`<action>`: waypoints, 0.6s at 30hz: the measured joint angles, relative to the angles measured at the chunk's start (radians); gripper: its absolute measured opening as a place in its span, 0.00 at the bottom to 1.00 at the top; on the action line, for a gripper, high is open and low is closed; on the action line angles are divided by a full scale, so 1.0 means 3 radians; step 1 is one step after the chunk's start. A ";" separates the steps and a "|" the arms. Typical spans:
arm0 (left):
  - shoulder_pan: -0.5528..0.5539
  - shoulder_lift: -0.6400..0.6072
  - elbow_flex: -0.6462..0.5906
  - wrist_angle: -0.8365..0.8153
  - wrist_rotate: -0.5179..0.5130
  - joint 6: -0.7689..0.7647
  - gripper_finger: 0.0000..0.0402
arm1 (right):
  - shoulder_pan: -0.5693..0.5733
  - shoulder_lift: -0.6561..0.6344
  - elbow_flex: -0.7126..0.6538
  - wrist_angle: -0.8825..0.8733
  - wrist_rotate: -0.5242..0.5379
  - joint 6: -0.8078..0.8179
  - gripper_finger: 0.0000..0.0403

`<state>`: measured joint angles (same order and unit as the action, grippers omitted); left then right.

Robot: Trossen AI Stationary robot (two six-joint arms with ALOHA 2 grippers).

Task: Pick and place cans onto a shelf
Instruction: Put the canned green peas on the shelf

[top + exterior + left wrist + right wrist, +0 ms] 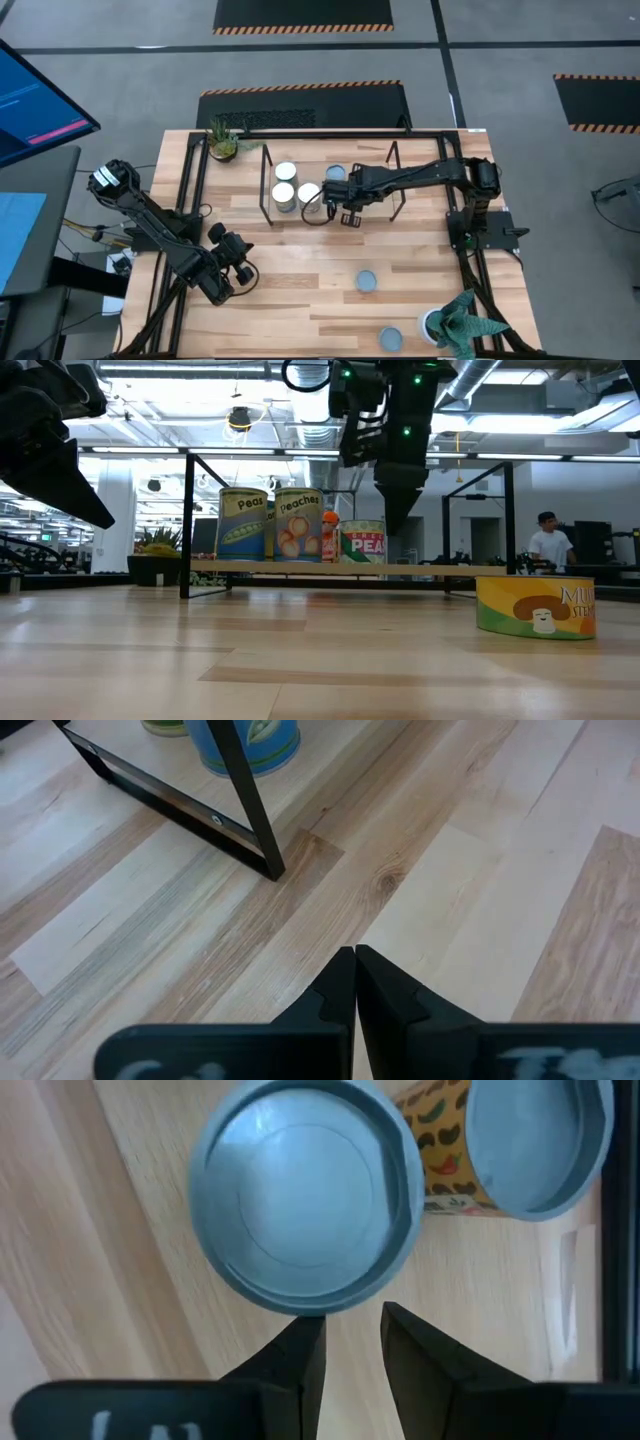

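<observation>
Nearest the front edge of the pale wood-plank table [300, 300], two short round metal cans with grey-blue lids are still waiting to be shelved: one [390, 340] beside a potted green plant [455, 325], the other [367, 281] a little further in. At table height one loose can is showing as a squat yellow tin with a mushroom label [535, 607], standing upright.

The left gripper [235, 265] is idling over the table's left side, well apart from any can, its fingers [340, 995] pressing together on nothing.

Further back, the right gripper [335, 212] is hanging at the front of the low black-rod shelf with a light wood board [395, 185]. Its fingers [300, 1365] are standing slightly parted and empty, with a can's grey-blue round lid [305, 1195] lying just beyond the fingertips rather than between them.

On the shelf, four cans are showing from above: three white-topped ones [286, 172] [284, 193] [308, 194] clustering together and a bluish one [335, 173] behind the gripper. From the side they are standing upright: a tall peas can [243, 525], a peaches can [298, 525] and a shorter green peas can [365, 543].

Judging by this, the job is running past halfway, with two cans remaining.
</observation>
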<state>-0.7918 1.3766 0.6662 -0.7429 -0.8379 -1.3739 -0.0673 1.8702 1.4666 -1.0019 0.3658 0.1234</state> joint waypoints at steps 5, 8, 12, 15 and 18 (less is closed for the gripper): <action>-0.0001 0.0000 0.0000 0.0000 0.0001 0.0000 0.00 | 0.0001 0.0000 0.0000 0.0012 0.0001 0.0000 0.31; 0.0000 0.0000 0.0000 0.0000 0.0001 -0.0001 0.00 | 0.0001 0.0000 0.0000 0.0065 0.0000 0.0000 0.30; -0.0001 0.0000 0.0000 0.0000 0.0001 -0.0003 0.00 | 0.0001 0.0000 0.0000 0.0086 0.0000 0.0000 0.31; 0.0000 0.0000 0.0000 0.0001 0.0001 -0.0004 0.00 | 0.0001 0.0000 0.0000 0.0075 0.0000 0.0000 0.30; 0.0000 0.0000 0.0000 0.0001 0.0003 -0.0005 0.00 | 0.0001 0.0000 0.0000 0.0010 0.0000 0.0000 0.31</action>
<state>-0.7918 1.3766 0.6662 -0.7425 -0.8371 -1.3754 -0.0669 1.8702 1.4666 -0.9988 0.3656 0.1235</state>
